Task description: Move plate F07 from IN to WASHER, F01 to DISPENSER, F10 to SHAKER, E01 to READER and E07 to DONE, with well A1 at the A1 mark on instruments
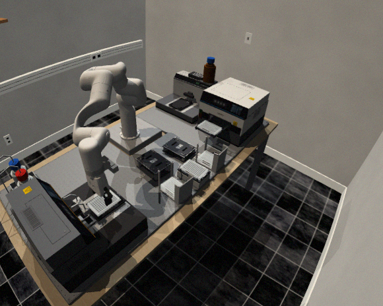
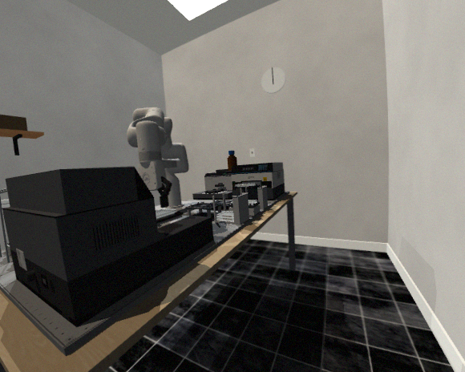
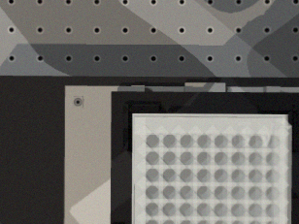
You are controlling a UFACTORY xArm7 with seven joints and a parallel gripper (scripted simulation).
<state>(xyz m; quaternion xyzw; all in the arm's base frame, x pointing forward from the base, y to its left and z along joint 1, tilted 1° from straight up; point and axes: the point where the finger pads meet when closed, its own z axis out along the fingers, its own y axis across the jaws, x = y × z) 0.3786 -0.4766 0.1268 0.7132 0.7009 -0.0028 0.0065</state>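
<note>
My gripper point(image 1: 107, 198) point(image 2: 163, 197) is open and empty. It hangs close over a white well plate point(image 1: 100, 204) point(image 3: 209, 169) that lies flat in the black carriage point(image 3: 121, 159) of the large dark instrument point(image 1: 43, 224) point(image 2: 81, 224) at the table's front left. The fingers stand over the plate's right end and do not touch it. In the wrist view the plate fills the lower right and the fingers do not show. I cannot read the plate's label. Another white plate point(image 1: 209, 127) sits on the tray of the white instrument point(image 1: 235, 99) at the back right.
Two black nests point(image 1: 153, 161) point(image 1: 179, 147) stand mid-table. Two grey stack racks point(image 1: 183, 191) point(image 1: 219, 157) stand near the front edge, with a white plate point(image 1: 193, 169) on a block between them. A grey instrument point(image 1: 180, 105) and a brown bottle point(image 1: 209, 70) are at the back.
</note>
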